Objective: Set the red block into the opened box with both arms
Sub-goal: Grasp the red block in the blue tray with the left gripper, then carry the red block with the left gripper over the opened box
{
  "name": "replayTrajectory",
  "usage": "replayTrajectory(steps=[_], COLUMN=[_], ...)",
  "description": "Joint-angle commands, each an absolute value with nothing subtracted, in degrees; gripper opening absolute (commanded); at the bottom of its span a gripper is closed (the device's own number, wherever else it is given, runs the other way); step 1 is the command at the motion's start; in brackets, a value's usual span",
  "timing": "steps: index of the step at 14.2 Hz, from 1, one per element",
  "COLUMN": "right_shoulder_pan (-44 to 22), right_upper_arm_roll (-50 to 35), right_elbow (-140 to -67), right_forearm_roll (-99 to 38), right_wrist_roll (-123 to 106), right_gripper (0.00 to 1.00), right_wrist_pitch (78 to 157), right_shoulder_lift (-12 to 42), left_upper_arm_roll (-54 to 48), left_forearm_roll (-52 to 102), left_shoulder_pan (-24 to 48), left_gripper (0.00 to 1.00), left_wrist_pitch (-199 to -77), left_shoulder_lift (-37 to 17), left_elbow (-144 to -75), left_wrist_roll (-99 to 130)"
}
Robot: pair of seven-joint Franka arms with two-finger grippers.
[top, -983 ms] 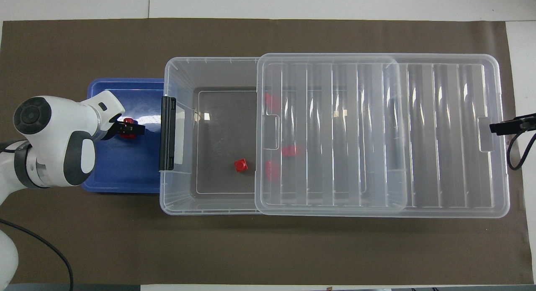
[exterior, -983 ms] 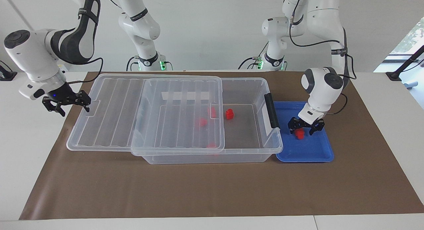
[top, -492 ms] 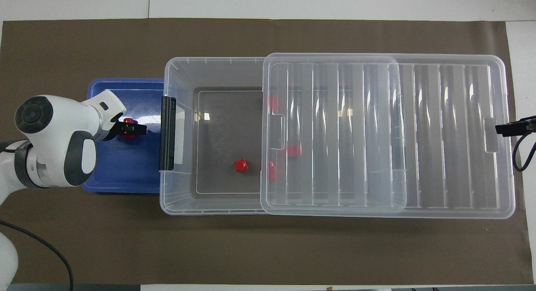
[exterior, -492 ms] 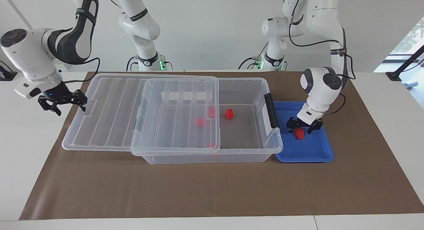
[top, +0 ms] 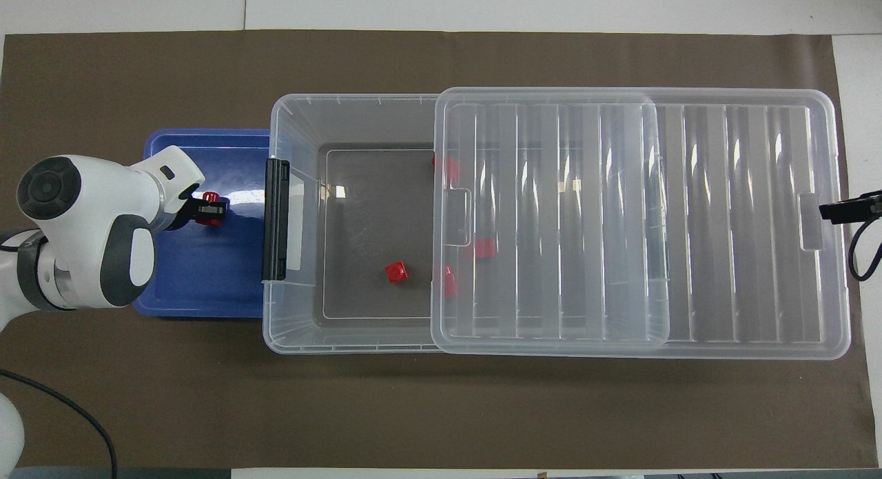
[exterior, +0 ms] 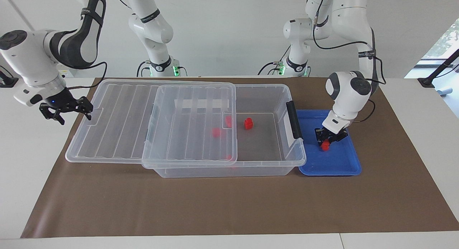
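The left gripper [exterior: 327,138], at right of centre in the facing view, now has its fingers pinched on the red block [exterior: 325,145]; a second ago they stood spread around it. The block sits low on the blue tray [exterior: 333,168], just beside the box's black latch [exterior: 294,120]. By my reading the grasp is made and the lift comes next.

At the upper left of the facing view, the right gripper [exterior: 66,111] hangs with fingers spread at the notch in the lid's [exterior: 118,123] end. The lid has slid a little further toward the frame's left over the last second, widening the uncovered part of the box [exterior: 267,161].

The opening lies in the middle of the frame, between latch and lid edge; one loose red block [exterior: 248,123] rests on the floor there and others show through the lid. The block must probably clear the tray lip, then the taller box wall and latch. Above the opening nothing blocks a drop.
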State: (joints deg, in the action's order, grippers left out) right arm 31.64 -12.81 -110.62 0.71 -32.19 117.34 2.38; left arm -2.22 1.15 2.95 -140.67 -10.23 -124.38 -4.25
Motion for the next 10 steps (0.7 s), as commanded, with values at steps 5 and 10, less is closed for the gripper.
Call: replayTrajectory(steps=[5,10], right_shoulder_pan=[23.48,16.27], right_upper_arm_roll=[-13.71,-13.80], right_elbow=[-97.40,-93.16], right_forearm_roll=[2.72,2.64], right_wrist_roll=[-20.68,-9.25], right_gripper=[1.00,1.00], right_wrist_pitch=[100.57,90.37], right_shoulder_lift=[2.55,-1.66], left_upper_arm_roll=[-2.02,-4.83], left_forearm_roll=[0.79,0.70], left_shoulder_pan=[6.50,13.25], left_gripper=[0.00,0.00], left_wrist_pitch=[-117.28,-112.93], left_shoulder_lift=[1.48,0.88], left_elbow=[-114.72,-106.88], left_wrist_roll=[-2.38,13.14])
